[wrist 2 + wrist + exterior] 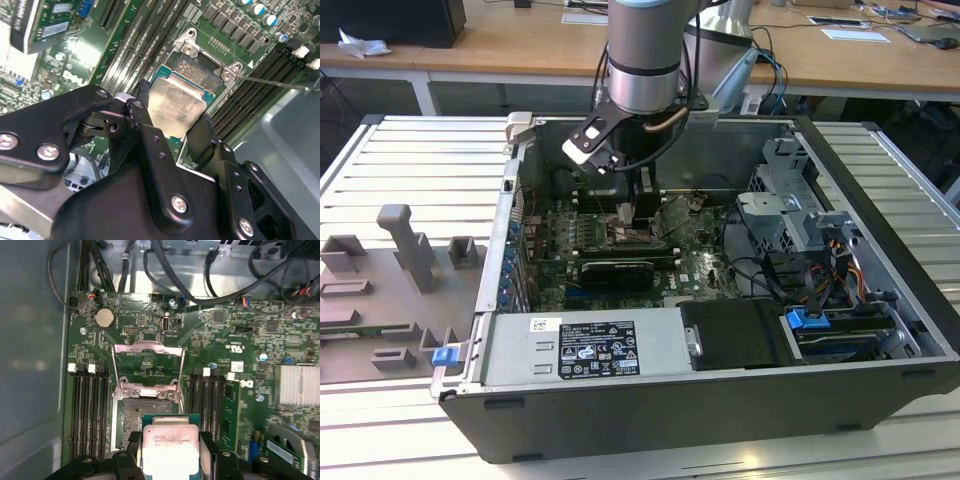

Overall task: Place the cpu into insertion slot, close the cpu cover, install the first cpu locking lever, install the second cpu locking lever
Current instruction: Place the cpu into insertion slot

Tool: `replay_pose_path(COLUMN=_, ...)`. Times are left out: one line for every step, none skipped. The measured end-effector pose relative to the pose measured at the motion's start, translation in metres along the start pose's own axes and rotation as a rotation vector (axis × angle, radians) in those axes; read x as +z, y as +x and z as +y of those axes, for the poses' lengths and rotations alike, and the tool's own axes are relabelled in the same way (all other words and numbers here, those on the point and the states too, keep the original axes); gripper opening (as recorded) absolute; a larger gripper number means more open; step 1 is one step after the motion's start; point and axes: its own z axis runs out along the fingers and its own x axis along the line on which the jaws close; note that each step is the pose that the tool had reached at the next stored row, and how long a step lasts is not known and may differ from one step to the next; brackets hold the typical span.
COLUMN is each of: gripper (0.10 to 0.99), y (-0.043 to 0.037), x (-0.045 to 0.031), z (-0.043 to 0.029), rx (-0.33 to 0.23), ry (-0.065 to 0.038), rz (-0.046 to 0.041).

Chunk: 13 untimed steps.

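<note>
Your tool (170, 441) grips the cpu (169, 454) tight by two sides right by the insertion slot (131, 416), and if it drops in crooked it could jam or scratch.

Counted: one pale silvery-beige square cpu (170, 450) | one dark-centred square insertion slot (131, 412) | one silvery metal cpu cover (147, 347) | one round silver battery (104, 318)

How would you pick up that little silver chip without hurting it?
By two opposite side edges, coming straight down on its flat metal top. The cpu is thin and square, so the edges are all there is to pinch; the pincer grips it just so, top up, above the insertion slot.
</note>
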Motion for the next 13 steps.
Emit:
replay_pose_path(gripper=0.541, y=0.0019, x=0.0033, z=-0.0004, rx=0.0, ry=0.0, rz=-0.0001)
replay_pose_path(gripper=0.541, y=0.0039, x=0.0067, z=-0.0019, rx=0.0, ry=0.0, rz=-0.0004)
replay_pose_path(gripper=0.541, y=0.0064, x=0.0092, z=-0.0025, rx=0.0, ry=0.0, rz=-0.0003)
replay_pose_path(gripper=0.541, y=0.0097, x=0.0119, z=-0.0029, rx=0.0, ry=0.0, rz=-0.0001)
replay_pose_path(gripper=0.541, y=0.0133, x=0.0145, z=-0.0031, rx=0.0, ry=0.0, rz=-0.0002)
replay_pose_path(gripper=0.541, y=0.0161, x=0.0172, z=-0.0032, rx=0.0, ry=0.0, rz=-0.0002)
replay_pose_path(gripper=0.541, y=0.0174, x=0.0189, z=-0.0035, rx=0.0, ry=0.0, rz=0.0)
replay_pose_path(gripper=0.541, y=0.0182, x=0.0208, z=-0.0037, rx=0.001, ry=0.0, rz=-0.0001)
replay_pose_path(gripper=0.541, y=0.0184, x=0.0228, z=-0.0037, rx=0.007, ry=0.0, rz=-0.0006)
replay_pose_path(gripper=0.541, y=0.0185, x=0.0248, z=-0.0039, rx=0.015, ry=0.0, rz=-0.0009)
replay_pose_path(gripper=0.541, y=0.0187, x=0.0272, z=-0.004, rx=0.023, ry=0.0, rz=-0.0013)
replay_pose_path(gripper=0.541, y=0.0189, x=0.0292, z=-0.004, rx=0.028, ry=0.0, rz=-0.0019)
replay_pose_path(gripper=0.541, y=0.019, x=0.03, z=-0.0041, rx=0.03, ry=0.0, rz=-0.0021)
